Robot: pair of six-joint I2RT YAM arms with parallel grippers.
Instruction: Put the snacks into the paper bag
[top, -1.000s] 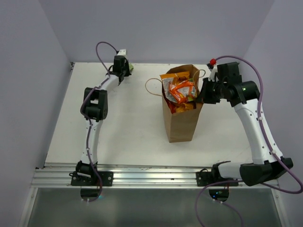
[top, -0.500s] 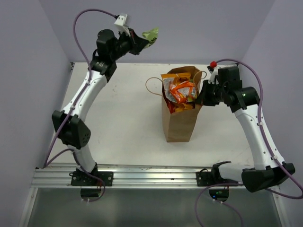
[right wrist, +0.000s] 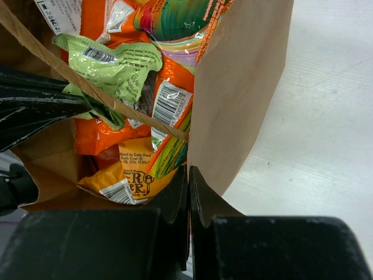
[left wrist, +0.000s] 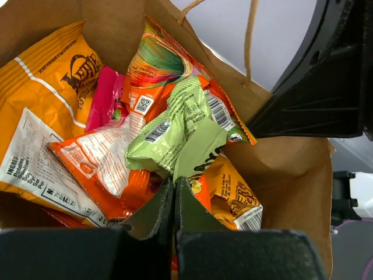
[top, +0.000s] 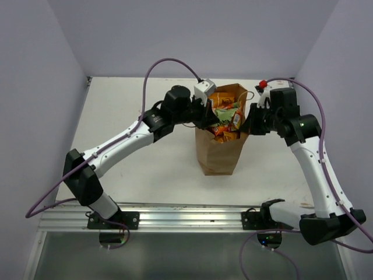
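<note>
The paper bag [top: 218,154] stands upright mid-table, its mouth full of snacks. My left gripper [top: 213,119] is over the bag's mouth, shut on the edge of a green packet [left wrist: 175,125] that hangs just above the other packets. In the left wrist view my left gripper [left wrist: 174,181] sits above a large orange bag [left wrist: 41,116], a pink packet [left wrist: 105,96] and small orange packets [left wrist: 111,163]. My right gripper [top: 252,123] is shut on the bag's right wall [right wrist: 233,87]; it pinches the rim in the right wrist view [right wrist: 187,170]. The green packet [right wrist: 113,67] also shows there.
The bag's twisted loop handle [right wrist: 87,87] crosses the mouth in the right wrist view. White table [top: 145,157] surrounds the bag. Lilac walls close in the back and sides. A metal rail [top: 186,216] runs along the near edge.
My left arm has swung from the back left, lifting the green packet high, then over to the bag's mouth. My right gripper has stayed on the bag's wall.
</note>
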